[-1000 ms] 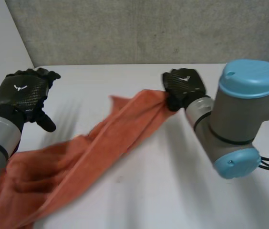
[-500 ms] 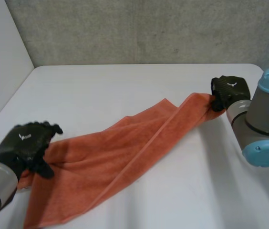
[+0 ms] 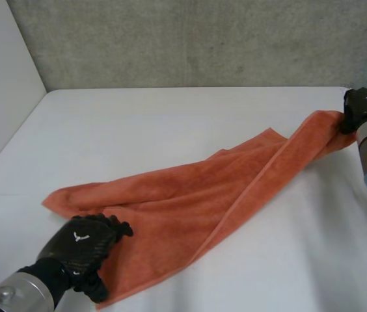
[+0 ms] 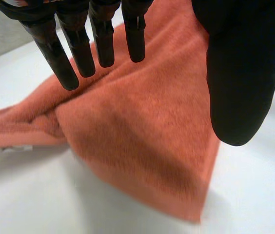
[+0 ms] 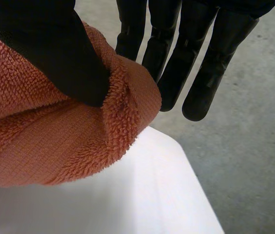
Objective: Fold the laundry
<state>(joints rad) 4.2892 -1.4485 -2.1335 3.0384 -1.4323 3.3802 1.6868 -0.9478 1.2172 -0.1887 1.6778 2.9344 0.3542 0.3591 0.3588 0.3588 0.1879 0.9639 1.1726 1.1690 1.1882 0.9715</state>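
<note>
Towel (image 3: 190, 195) comes first in the head view. It is orange and lies long and thin across the white table (image 3: 170, 110), running from the near left corner toward the far right edge. One long side is flopped over on itself. The left hand (image 3: 82, 244) is over the end by the near left corner. The right hand (image 3: 364, 107) is at the other end, by the far right edge, and that end looks lifted a little off the table. So each hand has its own end, and the long way of the towel runs right between them. To fold it, one end likely has to travel along that line to meet the other. Each hand has a small white mark on its back, but no words can be read.

In the left wrist view, the fingers (image 4: 103, 44) are straight and a bit spread, and the thumb (image 4: 240, 83) stands apart. They pinch nothing. A corner of the towel lies flat on the table under the palm.

In the right wrist view, the thumb (image 5: 54, 48) squeezes a bunch of towel against the fingers (image 5: 176, 58), a tight pinch. No tag or label shows on the towel.
</note>
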